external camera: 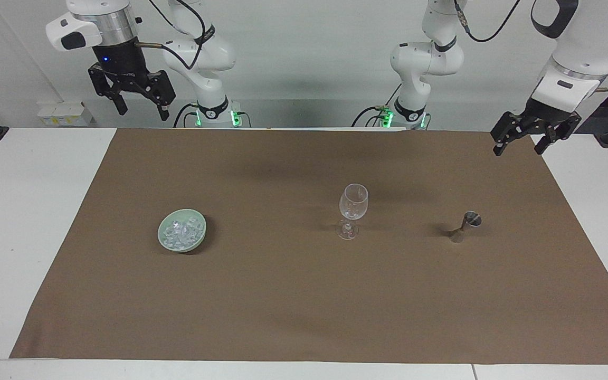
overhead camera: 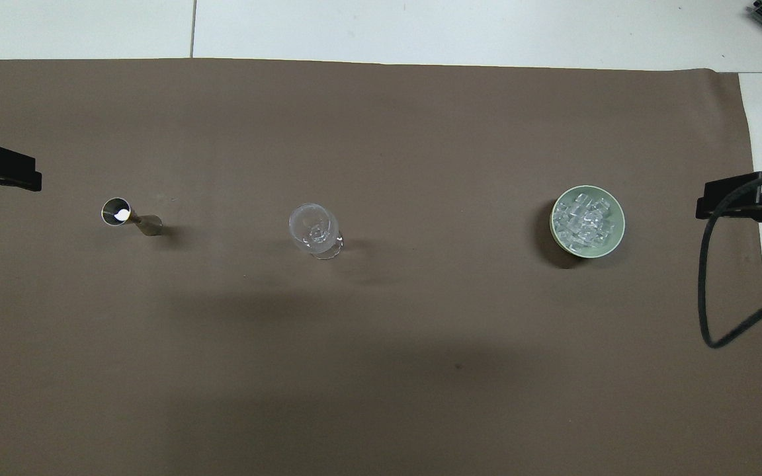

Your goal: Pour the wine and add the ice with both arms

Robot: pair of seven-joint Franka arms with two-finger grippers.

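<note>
Facing view: the left claw (external camera: 519, 142) hangs wide open and empty over the brown mat's (external camera: 304, 295) corner at the left arm's end. The right claw (external camera: 142, 105) hangs open and empty above the counter's (external camera: 13, 221) robot-side edge. The ice (external camera: 181, 233) fills a pale green bowl (external camera: 198, 237).

Overhead view: wine glass (overhead camera: 315, 230) stands between jigger (overhead camera: 131, 217) and ice (overhead camera: 582, 218).

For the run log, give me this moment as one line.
left gripper: open, raised, empty | right gripper: open, raised, empty | ice: in bowl | wine glass: upright, empty | jigger: upright
</note>
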